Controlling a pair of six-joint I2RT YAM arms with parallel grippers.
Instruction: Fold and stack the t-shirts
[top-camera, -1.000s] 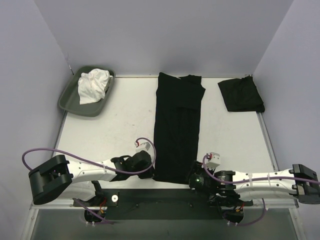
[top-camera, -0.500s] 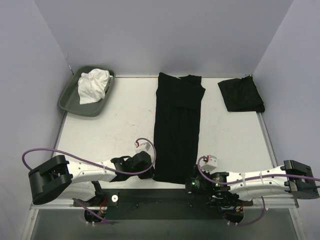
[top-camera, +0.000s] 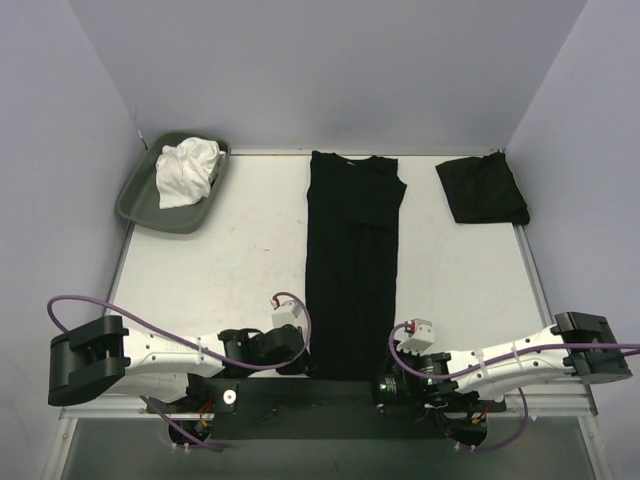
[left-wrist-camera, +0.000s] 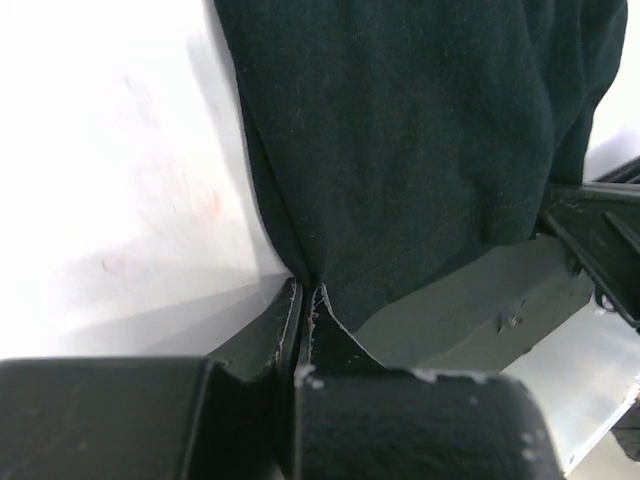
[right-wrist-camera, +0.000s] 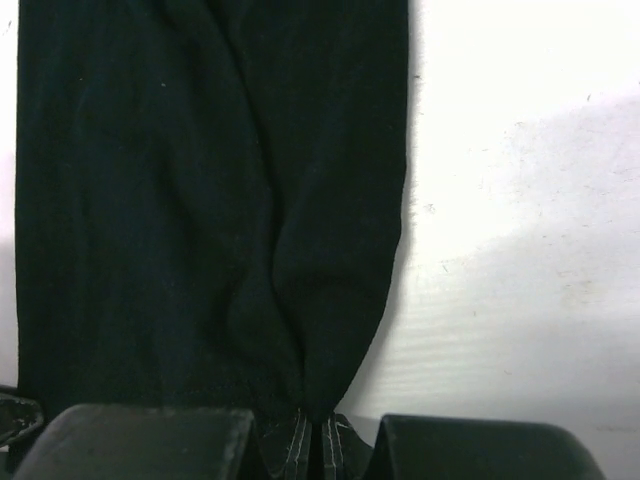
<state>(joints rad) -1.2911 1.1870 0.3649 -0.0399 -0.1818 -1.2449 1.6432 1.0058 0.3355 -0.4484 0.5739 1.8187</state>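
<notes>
Now: one black long t-shirt (top-camera: 350, 265) lies down the middle of the white table (top-camera: 220, 270), folded lengthwise into a narrow strip. Its collar end sits at the far edge and its hem reaches the near edge, between the two arms.

Left gripper (top-camera: 303, 358): low at the near-left corner of the strip. In the left wrist view its fingers (left-wrist-camera: 290, 310) are pressed together with the hem corner of the cloth pinched between them. Clenched on the long t-shirt.

Right gripper (top-camera: 388, 383): low at the near-right corner of the same strip. In the right wrist view the fingertips (right-wrist-camera: 300, 435) meet at the bottom of the frame, with the cloth gathered into a crease that runs down into them. Clenched on the long t-shirt.

The cloth bunches in soft ridges toward both pinch points and lies flat farther up the table.

A second black shirt, the folded t-shirt (top-camera: 482, 190), rests at the far right corner, well apart from the strip and both grippers.

Far left corner: a grey-green tray (top-camera: 135, 200) holding a crumpled white cloth (top-camera: 187, 170).
</notes>
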